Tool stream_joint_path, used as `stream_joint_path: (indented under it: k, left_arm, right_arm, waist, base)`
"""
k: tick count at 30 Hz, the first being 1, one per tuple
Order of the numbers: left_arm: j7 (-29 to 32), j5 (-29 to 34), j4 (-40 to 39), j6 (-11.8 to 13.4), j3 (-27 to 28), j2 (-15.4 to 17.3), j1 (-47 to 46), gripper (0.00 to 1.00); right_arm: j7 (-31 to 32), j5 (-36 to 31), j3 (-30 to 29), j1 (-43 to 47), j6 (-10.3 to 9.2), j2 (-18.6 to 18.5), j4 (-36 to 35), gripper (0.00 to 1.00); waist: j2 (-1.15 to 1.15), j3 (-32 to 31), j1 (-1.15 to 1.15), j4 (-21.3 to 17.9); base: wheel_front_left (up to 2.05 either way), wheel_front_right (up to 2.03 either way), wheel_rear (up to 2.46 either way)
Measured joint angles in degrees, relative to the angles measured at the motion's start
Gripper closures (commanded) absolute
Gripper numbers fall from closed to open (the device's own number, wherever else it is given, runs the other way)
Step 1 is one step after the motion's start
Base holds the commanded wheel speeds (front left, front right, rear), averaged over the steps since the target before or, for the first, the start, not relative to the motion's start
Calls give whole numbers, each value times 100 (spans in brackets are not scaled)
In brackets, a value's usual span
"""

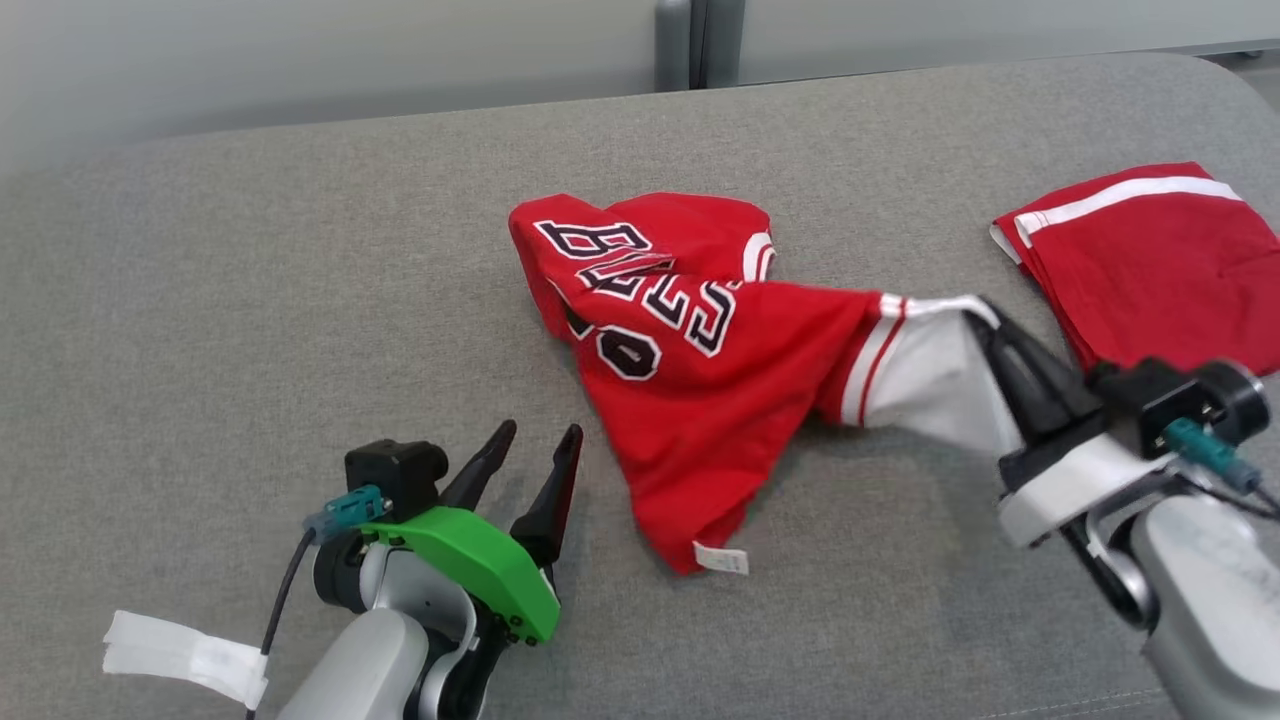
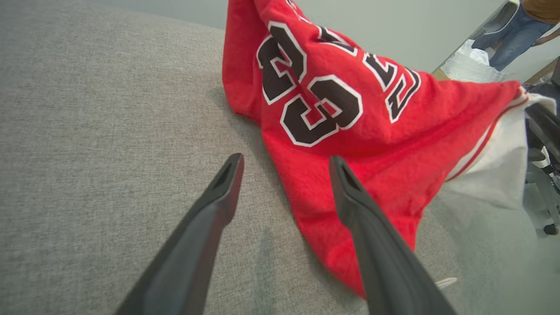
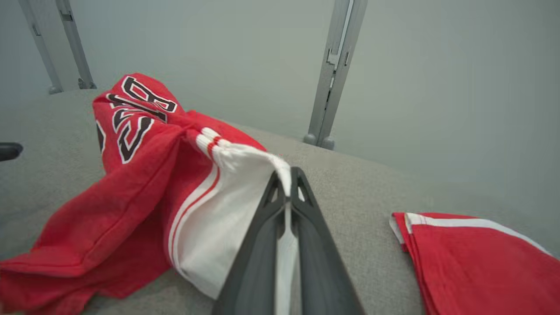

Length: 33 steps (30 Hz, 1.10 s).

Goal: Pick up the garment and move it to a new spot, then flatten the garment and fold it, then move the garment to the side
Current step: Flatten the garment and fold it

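The garment (image 1: 690,340) is a red jersey with black and white lettering, lying crumpled in the middle of the grey surface. Its white sleeve (image 1: 930,375) is pulled up and to the right. My right gripper (image 1: 985,320) is shut on that sleeve's edge; in the right wrist view white cloth (image 3: 286,175) sits pinched between the closed fingers (image 3: 286,179). My left gripper (image 1: 540,435) stands open just left of the jersey's lower hem, holding nothing. From the left wrist view the jersey (image 2: 332,100) lies past the spread fingers (image 2: 284,164), the right finger overlapping its red hem.
A second red garment (image 1: 1150,260) with a white stripe lies folded at the right edge of the grey padded surface (image 1: 250,300). White tape (image 1: 180,655) marks the near left. Grey wall panels and a metal post (image 3: 337,70) stand behind. A person's legs (image 2: 512,39) show far off.
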Motion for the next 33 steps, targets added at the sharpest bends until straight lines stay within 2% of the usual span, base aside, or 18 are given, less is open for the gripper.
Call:
stream_joint_path:
  k: [5, 10, 16, 19, 24, 27, 33]
  left_arm:
    - [131, 11, -43, -226, -332, -62, 0, 0]
    - [249, -14, -58, -453, -724, -189, -1, 0]
    - [370, -30, 33, -742, -1245, -294, -1, 0]
    - [370, -30, 88, -746, -1318, -300, -1, 0]
    - [336, -126, 168, -793, -1399, -301, -9, 0]
    - [242, -300, 249, -793, -1418, -307, -10, 0]
    - [126, -481, 339, -794, -1435, -305, -16, 0]
  right_arm:
    - [29, -52, -354, -481, 8, -628, -136, 100]
    - [359, 14, -486, -786, 92, -965, -264, 100]
    - [810, -53, -138, -1057, 213, -1376, -331, 100]
    - [935, -59, 59, -1257, 219, -1443, -430, 100]
    - [1300, 27, 677, -1849, 257, -1627, -888, 100]
    - [1671, 292, 1730, -2130, 258, -1858, -1379, 100]
    - [2273, 778, 2672, -2924, 258, -2215, -2120, 100]
  waist:
    - [0, -27, 0, -57]
    - [0, -37, 0, -30]
    - [0, 33, 0, 45]
    - [0, 48, 0, 49]
    - [0, 18, 0, 65]
    - [0, -14, 0, 118]
    - [0, -64, 0, 287]
  base:
    - [0, 0, 0]
    - [0, 0, 0]
    - [0, 0, 0]
    - [0, 0, 0]
    - [0, 0, 0]
    - [0, 0, 0]
    - [0, 0, 0]
